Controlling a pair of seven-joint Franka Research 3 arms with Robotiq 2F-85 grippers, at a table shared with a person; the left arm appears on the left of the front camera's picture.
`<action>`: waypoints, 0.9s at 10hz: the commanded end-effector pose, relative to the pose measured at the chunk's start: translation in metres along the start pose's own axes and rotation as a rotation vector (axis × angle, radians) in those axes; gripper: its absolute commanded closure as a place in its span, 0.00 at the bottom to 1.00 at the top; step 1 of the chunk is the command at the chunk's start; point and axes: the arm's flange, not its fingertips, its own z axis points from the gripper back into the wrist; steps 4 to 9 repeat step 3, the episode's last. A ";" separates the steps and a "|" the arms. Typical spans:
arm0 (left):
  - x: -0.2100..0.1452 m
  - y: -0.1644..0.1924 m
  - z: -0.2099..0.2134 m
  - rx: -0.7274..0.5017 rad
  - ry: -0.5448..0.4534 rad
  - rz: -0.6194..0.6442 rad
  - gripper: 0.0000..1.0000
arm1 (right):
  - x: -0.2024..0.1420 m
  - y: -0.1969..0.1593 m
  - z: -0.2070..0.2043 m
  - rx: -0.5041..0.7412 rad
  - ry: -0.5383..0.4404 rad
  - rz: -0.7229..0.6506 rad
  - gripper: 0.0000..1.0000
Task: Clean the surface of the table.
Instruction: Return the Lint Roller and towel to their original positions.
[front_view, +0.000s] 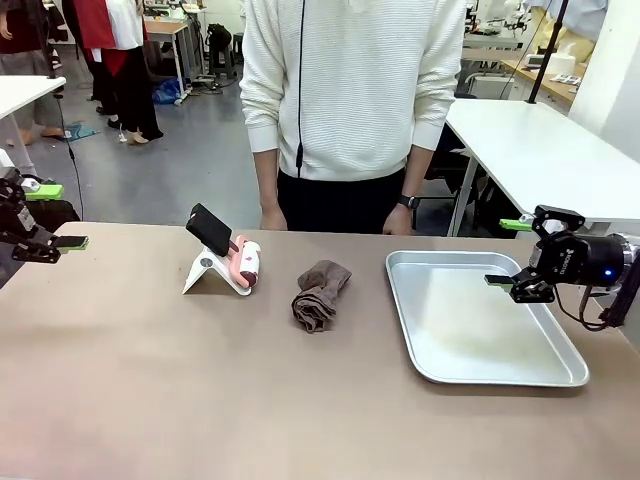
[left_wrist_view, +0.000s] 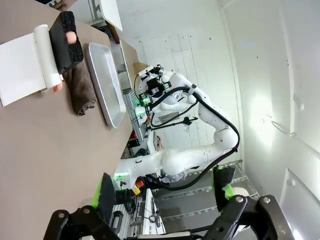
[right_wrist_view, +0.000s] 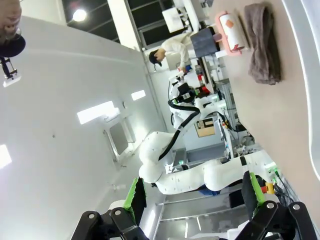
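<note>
On the table (front_view: 150, 380) lie a brown cloth (front_view: 320, 293) and a tray (front_view: 470, 372). Both pincers, left (front_view: 52, 215) and right (front_view: 510, 252), hang wide apart, holding nothing; the front view shows a person's hands.

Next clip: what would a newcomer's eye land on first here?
Probably the silver metal tray lying bare on the right of the tan table, with the open right gripper hanging at its far right edge. Then the crumpled brown cloth mid-table, beside a white stand holding a black spongy block, and the person standing at the far side.
</note>
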 end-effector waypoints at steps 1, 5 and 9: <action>-0.006 -0.003 -0.003 0.005 0.002 -0.004 0.00 | 0.001 0.003 -0.002 -0.009 0.001 -0.016 0.00; -0.006 -0.003 -0.003 0.005 0.002 -0.004 0.00 | 0.001 0.003 -0.002 -0.009 0.001 -0.016 0.00; -0.006 -0.003 -0.003 0.005 0.002 -0.004 0.00 | 0.001 0.003 -0.002 -0.009 0.001 -0.016 0.00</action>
